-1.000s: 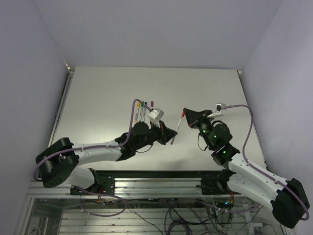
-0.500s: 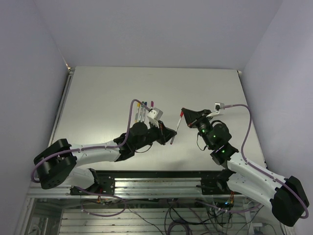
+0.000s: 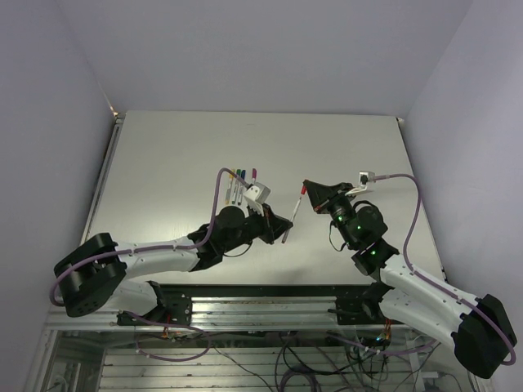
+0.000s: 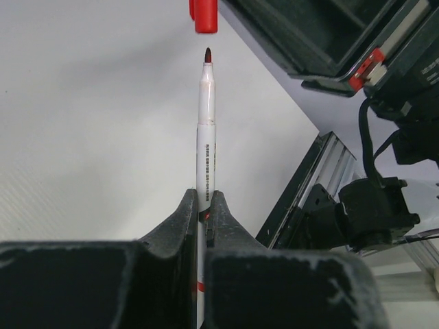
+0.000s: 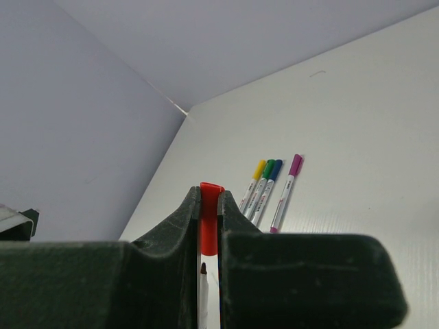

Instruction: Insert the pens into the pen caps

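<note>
The left claw (image 4: 204, 200) is clenched on the thin whitish-grey pen barrel (image 4: 206, 130) with a red nib, held above the white tabletop (image 3: 163, 155). The right claw (image 5: 210, 200) grips the stubby red plastic cap (image 5: 208, 223), its mouth just beyond the nib and not touching it. The risk: any small sideways offset between nib and mouth, and a push would catch the rim, smear ink or twist the cap in its grip. No container is in view, and the cap holds nothing yet. Four pens (image 5: 269, 181) with yellow, green, blue and purple ends lie side by side on the tabletop, seemingly capped already, though they are too small to be sure.
</note>
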